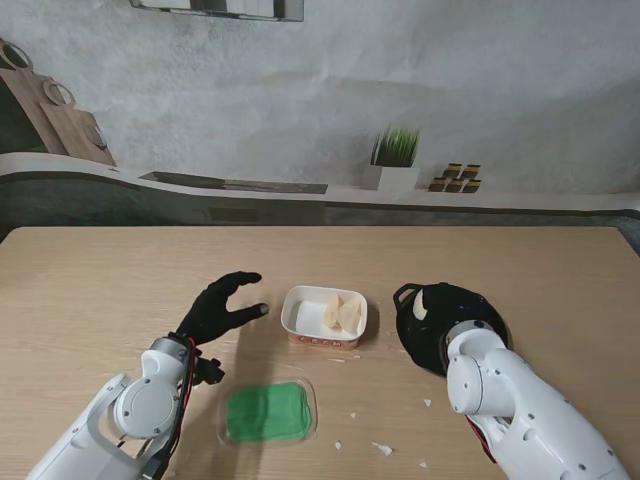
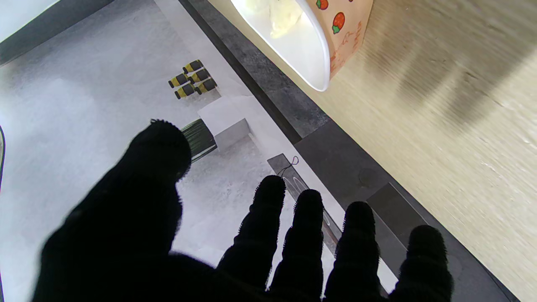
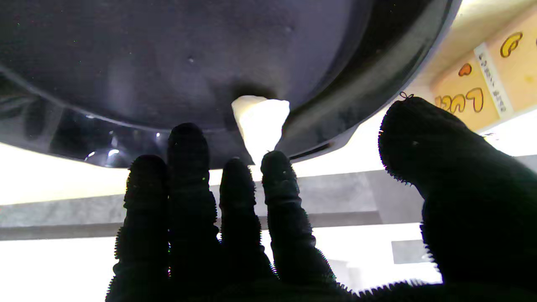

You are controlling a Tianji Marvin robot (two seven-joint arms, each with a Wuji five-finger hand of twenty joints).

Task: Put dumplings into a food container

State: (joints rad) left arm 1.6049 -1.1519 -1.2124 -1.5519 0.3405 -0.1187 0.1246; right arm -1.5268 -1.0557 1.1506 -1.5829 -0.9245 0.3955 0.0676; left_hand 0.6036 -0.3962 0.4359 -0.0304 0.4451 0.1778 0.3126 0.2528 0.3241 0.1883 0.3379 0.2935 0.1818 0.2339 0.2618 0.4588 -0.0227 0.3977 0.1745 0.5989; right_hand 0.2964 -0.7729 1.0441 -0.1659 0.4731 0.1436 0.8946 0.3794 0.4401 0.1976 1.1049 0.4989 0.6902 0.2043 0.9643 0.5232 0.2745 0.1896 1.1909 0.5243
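On the wooden table [image 1: 120, 290], mid-view from the stand camera, sits the white food container [image 1: 324, 316] with orange printed sides. Pale dumplings [image 1: 341, 314] already lie inside it, bunched toward its right half; exact count is hard to make out.

Left hand [image 1: 222, 308], black-gloved, is just left of the container, thumb and fingers spread apart, holding nothing. Its fingertips point toward the container wall with a small gap, not touching. Left wrist view agrees: fingers [image 2: 308, 235] splayed, thumb well apart from them, nothing between, and a container [image 2: 312, 37] corner showing ahead of them.

Right of the container is a black pan [image 1: 450, 320], close beside it but apart. One dumpling [image 1: 422, 305] rests at the pan's left inner edge. In the stand view the right hand is mostly hidden by its white forearm [image 1: 500, 400], which reaches over the near side of the pan. Right wrist view shows the right hand [image 3: 268, 235] extended with fingers loosely together, thumb out wide, nothing gripped. The dumpling [image 3: 261, 123] lies against the pan [image 3: 168, 63] wall right at the index fingertip; actual contact can't be confirmed.

Nearer to me, between the arms, a clear lid [image 1: 268, 411] lies flat over a green pad. A few white crumbs [image 1: 383, 449] are scattered to its right.
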